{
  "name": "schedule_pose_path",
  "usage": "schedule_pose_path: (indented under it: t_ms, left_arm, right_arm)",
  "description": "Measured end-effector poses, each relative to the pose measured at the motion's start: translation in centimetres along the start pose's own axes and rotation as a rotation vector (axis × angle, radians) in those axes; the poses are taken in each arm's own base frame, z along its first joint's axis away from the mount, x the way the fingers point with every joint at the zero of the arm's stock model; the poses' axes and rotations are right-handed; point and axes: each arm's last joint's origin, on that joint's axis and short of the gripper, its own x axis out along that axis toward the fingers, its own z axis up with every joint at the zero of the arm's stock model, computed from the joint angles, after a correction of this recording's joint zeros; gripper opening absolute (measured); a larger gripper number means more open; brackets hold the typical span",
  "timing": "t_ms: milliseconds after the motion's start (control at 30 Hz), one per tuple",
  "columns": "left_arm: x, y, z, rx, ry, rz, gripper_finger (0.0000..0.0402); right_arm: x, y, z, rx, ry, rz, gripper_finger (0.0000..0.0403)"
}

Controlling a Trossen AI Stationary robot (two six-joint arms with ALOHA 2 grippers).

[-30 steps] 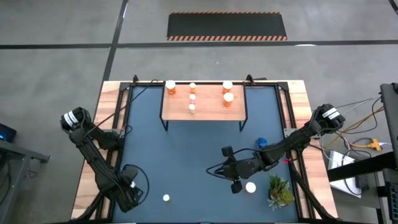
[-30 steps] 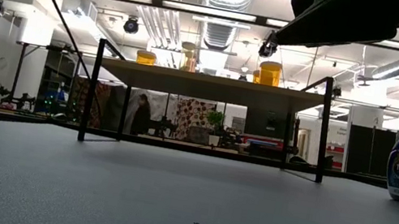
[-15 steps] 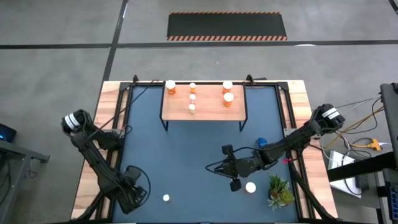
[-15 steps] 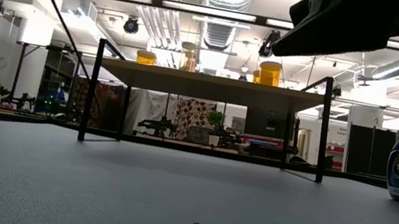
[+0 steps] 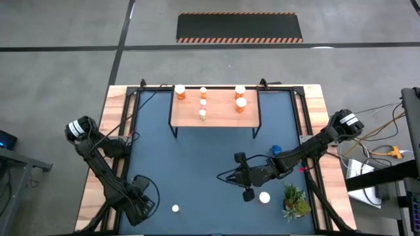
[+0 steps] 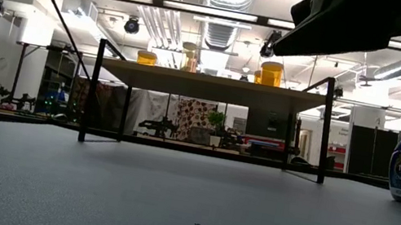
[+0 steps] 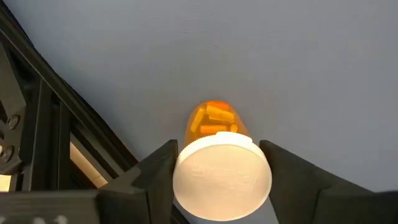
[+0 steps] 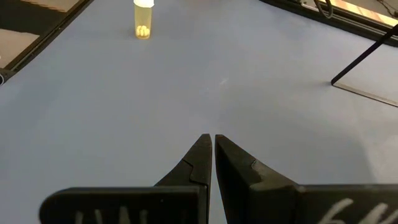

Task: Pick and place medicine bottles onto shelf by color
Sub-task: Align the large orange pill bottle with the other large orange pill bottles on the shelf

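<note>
The left gripper (image 7: 221,180) had its fingers (image 7: 155,171) set on either side of an orange pill bottle's white cap (image 7: 222,180), touching it. The right gripper (image 8: 212,152) hung with fingers together, a small pale bottle (image 8: 143,20) well ahead.

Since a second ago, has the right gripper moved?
No. In the high view the right gripper sits at the same spot beside the white-capped bottle and the plant.

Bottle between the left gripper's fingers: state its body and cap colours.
Orange body, white cap on the bottle; the left wrist view shows it best.
</note>
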Motion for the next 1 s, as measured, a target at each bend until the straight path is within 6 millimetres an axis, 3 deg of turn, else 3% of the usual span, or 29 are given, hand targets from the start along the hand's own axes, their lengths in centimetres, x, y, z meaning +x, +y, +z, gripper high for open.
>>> schedule_pose_path:
  t_ms: [200,400,633,800,1000]
  left_arm:
    - [-0.9,-0.5,-0.1,0.065,0.001,-0.034,0.0192]
    - [-3.6,-2.1,1.0,0.150,-0.088,-0.145,0.0196]
    - [-6.9,-4.0,3.7,0.337,-0.285,-0.231,0.0189]
    - [-8.1,-4.8,6.0,0.514,-0.419,-0.211,0.0189]
    - [-8.7,-5.6,8.9,0.682,-0.525,-0.174,0.0189]
  right_arm:
    - [0.0,0.0,0.0,0.001,-0.001,0.000,0.0013]
    - [0.1,-0.3,0.0,0.006,-0.002,-0.007,0.0013]
    - [0.5,-1.7,0.1,0.056,-0.008,-0.046,0.0013]
    - [0.4,-2.1,0.2,0.083,-0.013,-0.052,0.0018]
    - [-0.7,-2.4,1.0,0.146,-0.055,-0.050,0.0075]
